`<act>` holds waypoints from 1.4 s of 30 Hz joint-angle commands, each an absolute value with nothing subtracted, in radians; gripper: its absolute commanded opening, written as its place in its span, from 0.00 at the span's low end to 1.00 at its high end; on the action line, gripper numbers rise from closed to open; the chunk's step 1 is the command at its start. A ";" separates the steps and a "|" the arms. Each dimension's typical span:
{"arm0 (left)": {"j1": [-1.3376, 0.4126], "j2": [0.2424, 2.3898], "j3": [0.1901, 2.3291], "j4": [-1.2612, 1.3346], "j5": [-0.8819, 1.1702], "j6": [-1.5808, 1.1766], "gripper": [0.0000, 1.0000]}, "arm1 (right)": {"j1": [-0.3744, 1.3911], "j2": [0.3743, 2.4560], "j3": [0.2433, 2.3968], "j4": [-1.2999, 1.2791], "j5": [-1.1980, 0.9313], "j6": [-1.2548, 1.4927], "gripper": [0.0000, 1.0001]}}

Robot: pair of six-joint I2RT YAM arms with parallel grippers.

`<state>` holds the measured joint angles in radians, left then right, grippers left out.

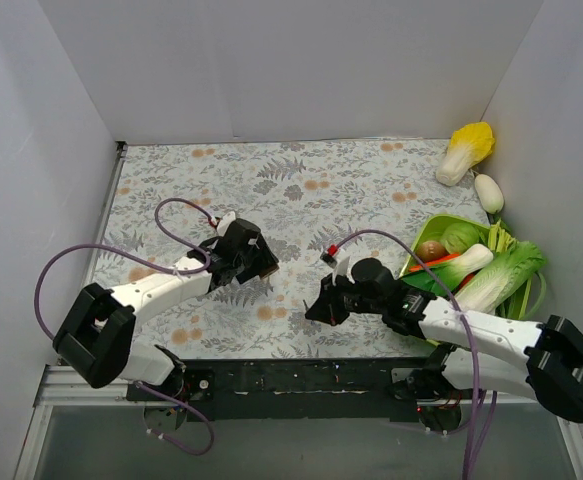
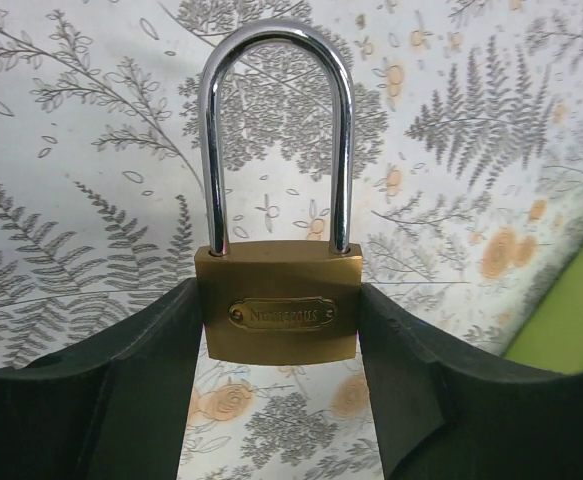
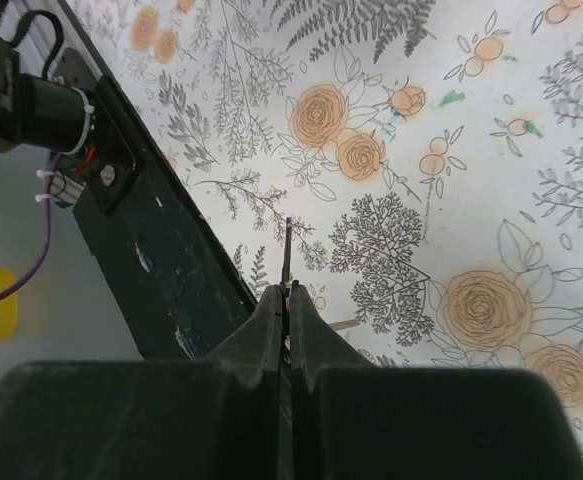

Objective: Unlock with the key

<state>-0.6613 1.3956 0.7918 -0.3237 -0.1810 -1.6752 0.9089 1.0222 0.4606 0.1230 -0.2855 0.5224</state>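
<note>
A brass padlock (image 2: 281, 310) with a closed steel shackle (image 2: 276, 40) pointing away is clamped by its body between the black fingers (image 2: 151, 380) of my left gripper (image 2: 280, 290). In the top view that gripper (image 1: 261, 262) hovers over the floral cloth left of centre. My right gripper (image 1: 319, 308) sits a little right of and nearer than it, tips toward the left. In the right wrist view it (image 3: 289, 295) is shut on the key (image 3: 287, 250), whose thin blade shows edge-on past the tips. Key and padlock are apart.
A green tray (image 1: 423, 232) of vegetables stands at the right, its edge also in the left wrist view (image 2: 571, 320). A napa cabbage (image 1: 468, 150) and a white radish (image 1: 489, 192) lie beyond it. A black rail (image 3: 151, 250) runs along the table's near edge. White walls enclose three sides.
</note>
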 commanded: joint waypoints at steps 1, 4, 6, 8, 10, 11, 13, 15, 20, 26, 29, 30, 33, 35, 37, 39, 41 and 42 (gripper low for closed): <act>-0.661 1.316 0.762 -0.198 -0.128 -1.746 0.00 | 0.997 1.126 0.525 0.280 -0.130 0.560 0.01; -0.661 1.276 0.727 -0.164 -0.107 -1.772 0.00 | 1.006 1.184 0.528 0.340 -0.120 0.586 0.01; -0.661 1.255 0.713 -0.156 -0.100 -1.779 0.00 | 1.006 1.207 0.543 0.374 -0.111 0.589 0.01; -0.661 1.223 0.701 -0.156 -0.103 -1.779 0.00 | 1.006 1.244 0.561 0.380 -0.104 0.575 0.01; -0.663 1.204 0.686 -0.153 -0.104 -1.789 0.00 | 1.006 1.288 0.595 0.379 -0.092 0.568 0.01; -0.661 1.189 0.681 -0.153 -0.104 -1.790 0.00 | 1.006 1.301 0.604 0.380 -0.091 0.565 0.01; -0.661 1.178 0.669 -0.153 -0.101 -1.796 0.00 | 1.006 1.337 0.624 0.400 -0.091 0.566 0.01; -0.661 1.163 0.660 -0.150 -0.098 -1.799 0.00 | 1.006 1.361 0.635 0.425 -0.097 0.572 0.01; -0.661 1.131 0.635 -0.152 -0.097 -1.799 0.00 | 1.006 1.423 0.676 0.433 -0.118 0.577 0.01; -0.663 1.097 0.626 -0.164 -0.107 -1.796 0.00 | 1.005 1.462 0.712 0.423 -0.136 0.575 0.01; -0.663 1.082 0.615 -0.163 -0.115 -1.799 0.00 | 1.006 1.483 0.727 0.420 -0.163 0.577 0.01; -0.661 1.077 0.614 -0.163 -0.115 -1.799 0.00 | 1.006 1.488 0.732 0.422 -0.175 0.577 0.01; -0.661 1.074 0.609 -0.164 -0.114 -1.796 0.00 | 1.005 1.506 0.744 0.425 -0.190 0.578 0.01; -0.661 1.071 0.606 -0.166 -0.112 -1.796 0.00 | 1.005 1.516 0.750 0.426 -0.199 0.580 0.01; -0.663 1.062 0.603 -0.166 -0.115 -1.795 0.00 | 1.005 1.525 0.758 0.425 -0.213 0.581 0.01; -0.661 1.054 0.604 -0.166 -0.115 -1.792 0.00 | 1.002 1.534 0.765 0.426 -0.222 0.581 0.01; -0.661 1.051 0.609 -0.172 -0.117 -1.789 0.00 | 0.997 1.539 0.767 0.426 -0.232 0.583 0.01; -0.661 1.049 0.609 -0.179 -0.118 -1.787 0.00 | 0.993 1.542 0.769 0.428 -0.241 0.584 0.01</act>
<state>-0.6613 1.1046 0.5961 -0.2161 -0.1043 -1.7874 1.0016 1.5322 0.7238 0.3771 -0.2031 0.5770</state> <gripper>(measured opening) 0.572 0.043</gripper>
